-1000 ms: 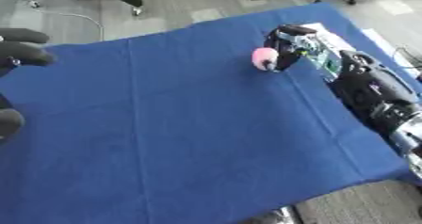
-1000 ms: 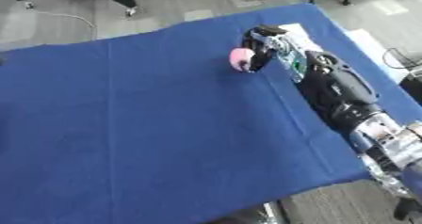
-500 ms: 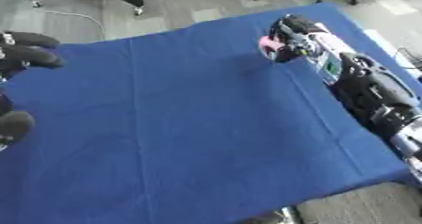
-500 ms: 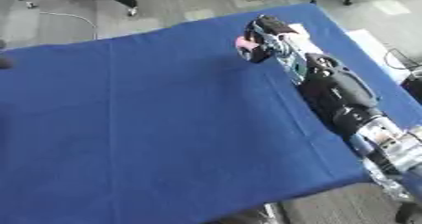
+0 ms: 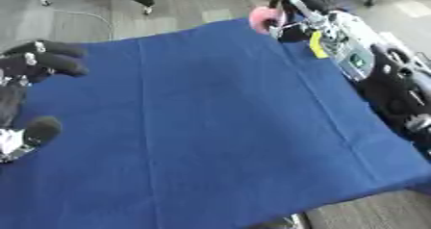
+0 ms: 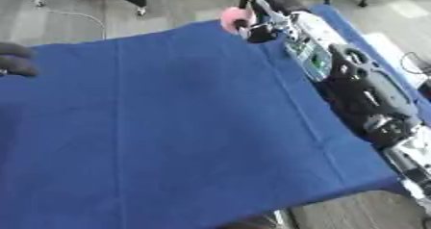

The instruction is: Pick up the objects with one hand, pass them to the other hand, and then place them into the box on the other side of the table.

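A small, rounded pink object (image 5: 262, 18) is held in the right hand (image 5: 290, 12), whose dark fingers are curled round it; the material of the object cannot be made out. Hand and object are seen at about one o'clock in the left eye view, above the far edge of the surface (image 5: 219, 127), which is covered by a plain blue cloth. The object appears to be lifted clear of the cloth rather than resting on it. The right arm is stretched along the three o'clock side of the surface.

The left hand (image 5: 33, 64) is seen at about nine o'clock, well apart from the right hand, with its black fingers bent loosely and nothing held in them. No box is shown in either view, so its place cannot be told.

The step in hand is judged to be the carrying of the picked-up object toward the hand-over; the pick itself seems done, and the pass is not yet made. For the next move, the pink object would have to be brought across the surface toward nine o'clock, while the left hand is opened and turned to receive it. Release by the right hand should be delayed until the object is enclosed by the left.
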Robot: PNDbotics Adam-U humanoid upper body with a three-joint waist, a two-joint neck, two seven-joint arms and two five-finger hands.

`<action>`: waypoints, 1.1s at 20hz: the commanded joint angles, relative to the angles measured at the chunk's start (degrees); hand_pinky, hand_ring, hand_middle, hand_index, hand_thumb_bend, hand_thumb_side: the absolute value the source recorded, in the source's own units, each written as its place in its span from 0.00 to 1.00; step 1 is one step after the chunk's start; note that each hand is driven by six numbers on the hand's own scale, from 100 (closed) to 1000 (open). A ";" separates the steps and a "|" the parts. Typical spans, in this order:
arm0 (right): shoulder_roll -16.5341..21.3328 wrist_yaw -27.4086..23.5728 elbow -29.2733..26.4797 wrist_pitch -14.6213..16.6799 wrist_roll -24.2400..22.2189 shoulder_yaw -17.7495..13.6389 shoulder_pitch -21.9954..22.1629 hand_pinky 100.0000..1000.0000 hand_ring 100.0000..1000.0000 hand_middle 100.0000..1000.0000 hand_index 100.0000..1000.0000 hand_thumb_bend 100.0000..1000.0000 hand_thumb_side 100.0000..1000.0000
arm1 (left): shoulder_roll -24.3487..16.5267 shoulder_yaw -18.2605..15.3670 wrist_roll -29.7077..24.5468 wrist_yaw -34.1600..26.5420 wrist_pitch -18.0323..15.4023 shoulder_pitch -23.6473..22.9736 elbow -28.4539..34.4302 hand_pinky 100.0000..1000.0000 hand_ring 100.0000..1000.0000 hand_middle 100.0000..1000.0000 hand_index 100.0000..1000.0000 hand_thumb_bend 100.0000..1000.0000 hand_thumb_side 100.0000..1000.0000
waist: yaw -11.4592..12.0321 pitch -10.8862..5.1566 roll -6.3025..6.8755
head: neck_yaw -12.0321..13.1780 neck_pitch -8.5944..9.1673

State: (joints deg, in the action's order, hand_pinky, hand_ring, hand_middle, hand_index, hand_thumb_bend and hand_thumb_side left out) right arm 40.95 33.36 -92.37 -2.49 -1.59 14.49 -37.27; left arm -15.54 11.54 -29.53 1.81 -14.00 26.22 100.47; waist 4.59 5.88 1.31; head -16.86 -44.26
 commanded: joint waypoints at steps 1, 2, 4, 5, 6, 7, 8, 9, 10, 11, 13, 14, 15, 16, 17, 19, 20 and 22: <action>3.36 -3.61 -11.93 -0.68 -1.56 -0.02 -0.28 0.66 0.31 0.10 0.30 0.00 0.00 | -2.48 1.43 -2.15 0.22 -0.80 1.06 -0.33 0.74 0.67 0.74 0.71 0.55 0.62 | -0.25 -0.49 -0.16 | 1.18 0.14; 3.67 -4.91 -15.31 -0.89 -2.16 0.12 -0.04 0.66 0.31 0.10 0.30 0.00 0.00 | -2.93 2.08 -2.93 0.31 -1.10 1.20 -0.57 0.74 0.67 0.74 0.71 0.55 0.63 | -0.37 -0.52 -0.19 | 1.83 0.14; 3.91 -7.32 -20.35 -1.01 -3.36 0.45 0.12 0.66 0.31 0.10 0.30 0.00 0.00 | -3.71 3.35 -4.62 0.56 -1.76 1.46 -0.97 0.74 0.67 0.74 0.71 0.55 0.63 | -0.60 -0.56 -0.25 | 3.33 0.14; 3.75 -8.32 -21.30 -0.30 -3.74 0.75 -0.17 0.66 0.31 0.10 0.30 0.00 0.00 | -4.03 3.93 -5.45 0.70 -2.07 1.55 -1.20 0.74 0.67 0.74 0.71 0.55 0.63 | -0.72 -0.59 -0.28 | 4.01 0.14; 3.43 -9.16 -21.77 0.70 -4.00 1.12 -0.57 0.66 0.31 0.10 0.30 0.00 0.00 | -4.30 4.45 -6.25 0.85 -2.38 1.62 -1.43 0.74 0.67 0.74 0.71 0.55 0.63 | -0.83 -0.63 -0.32 | 4.67 0.14; 3.03 -9.84 -22.00 1.87 -4.26 1.56 -1.03 0.66 0.31 0.10 0.30 0.00 0.00 | -4.52 4.88 -7.00 1.06 -2.69 1.66 -1.69 0.74 0.67 0.74 0.71 0.55 0.63 | -0.95 -0.67 -0.36 | 5.26 0.14; 2.61 -10.32 -22.11 3.01 -4.50 1.96 -1.51 0.66 0.32 0.11 0.30 0.00 0.00 | -4.68 5.18 -7.63 1.31 -2.97 1.66 -1.99 0.74 0.67 0.74 0.71 0.55 0.63 | -1.05 -0.71 -0.40 | 5.81 0.14; 2.17 -10.68 -22.17 3.96 -4.73 2.34 -1.95 0.66 0.32 0.11 0.30 0.00 0.00 | -4.77 5.41 -8.10 1.55 -3.20 1.64 -2.31 0.74 0.67 0.74 0.71 0.55 0.63 | -1.14 -0.74 -0.43 | 6.28 0.14; 1.65 -10.99 -22.20 4.81 -4.95 2.77 -2.44 0.66 0.32 0.11 0.30 0.00 0.00 | -4.81 5.61 -8.50 1.82 -3.39 1.62 -2.67 0.74 0.67 0.74 0.71 0.55 0.63 | -1.21 -0.79 -0.45 | 6.79 0.14; 1.15 -11.23 -22.21 5.46 -5.15 3.16 -2.87 0.66 0.32 0.11 0.30 0.00 0.00 | -4.82 5.76 -8.81 2.13 -3.58 1.61 -3.00 0.74 0.67 0.74 0.71 0.55 0.63 | -1.27 -0.83 -0.46 | 7.22 0.14; 0.12 -12.04 -22.22 6.27 -5.53 4.02 -3.59 0.66 0.31 0.11 0.30 0.00 0.00 | -4.90 6.08 -9.43 2.88 -4.02 1.66 -3.61 0.74 0.67 0.74 0.71 0.54 0.63 | -1.34 -0.88 -0.46 | 7.99 0.14; -0.33 -12.42 -22.22 6.51 -5.78 4.42 -3.97 0.66 0.31 0.11 0.30 0.00 0.00 | -5.00 6.25 -9.76 3.32 -4.27 1.67 -3.96 0.74 0.68 0.74 0.72 0.54 0.63 | -1.36 -0.91 -0.45 | 8.28 0.14; -0.70 -12.66 -22.22 6.69 -6.01 4.72 -4.24 0.66 0.31 0.11 0.30 0.00 0.00 | -5.07 6.34 -10.00 3.74 -4.51 1.67 -4.29 0.75 0.68 0.75 0.72 0.53 0.64 | -1.36 -0.93 -0.45 | 8.50 0.14; -1.13 -12.92 -22.22 6.89 -6.20 5.05 -4.54 0.66 0.31 0.11 0.30 0.00 0.00 | -5.16 6.41 -10.21 4.27 -4.71 1.66 -4.72 0.75 0.68 0.75 0.72 0.53 0.64 | -1.36 -0.95 -0.44 | 8.71 0.14; -1.52 -13.14 -22.22 7.06 -6.33 5.36 -4.81 0.66 0.31 0.10 0.30 0.00 0.00 | -5.19 6.43 -10.34 4.89 -4.93 1.65 -5.17 0.75 0.68 0.75 0.72 0.53 0.64 | -1.38 -0.96 -0.44 | 8.90 0.14; -2.13 -13.51 -22.22 7.26 -6.48 5.86 -5.24 0.66 0.31 0.10 0.30 0.00 0.00 | -5.16 6.44 -10.35 6.09 -5.37 1.67 -6.10 0.75 0.68 0.75 0.73 0.53 0.64 | -1.45 -0.97 -0.46 | 9.26 0.14; -2.40 -13.68 -22.22 7.29 -6.54 6.09 -5.41 0.66 0.31 0.10 0.30 0.00 0.00 | -5.12 6.42 -10.27 6.66 -5.56 1.69 -6.58 0.75 0.68 0.75 0.73 0.53 0.64 | -1.49 -0.97 -0.49 | 9.48 0.14; -2.90 -14.09 -22.22 7.33 -6.67 6.51 -5.63 0.65 0.30 0.10 0.30 0.00 0.00 | -5.00 6.25 -9.82 7.68 -5.85 1.71 -7.55 0.75 0.69 0.76 0.74 0.54 0.63 | -1.53 -0.98 -0.55 | 10.00 0.14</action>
State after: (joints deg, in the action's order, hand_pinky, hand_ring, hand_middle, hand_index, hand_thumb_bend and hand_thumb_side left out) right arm 37.73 19.81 -113.57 4.65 -8.22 21.31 -41.71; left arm -19.35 18.20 -39.50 8.82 -19.46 26.80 92.87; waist 3.14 5.81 1.28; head -7.24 -44.26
